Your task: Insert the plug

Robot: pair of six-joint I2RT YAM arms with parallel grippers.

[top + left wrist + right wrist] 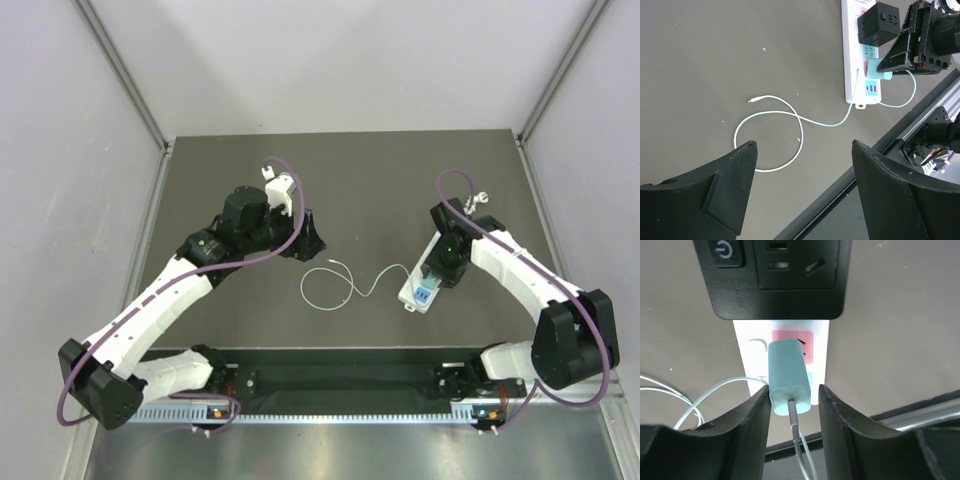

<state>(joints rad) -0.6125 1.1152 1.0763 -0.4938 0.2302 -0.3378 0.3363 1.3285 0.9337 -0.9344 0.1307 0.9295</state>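
Around the plug (788, 375) at the power strip (744, 355) was the right gripper (792, 399); the left gripper (804, 147) held its jaws apart.

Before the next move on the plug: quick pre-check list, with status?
1. Grip: right gripper not yet shut on teal plug: not ok.
2. Position: plug over pink socket of power strip: ok.
3. Prongs seated: cannot tell, hidden under the plug body.
4. Clearance: black adapter apart from plug: ok.
5. Slack: cable lies in a loose loop: ok.
6. Other arm: left gripper open, empty, off the strip: ok.
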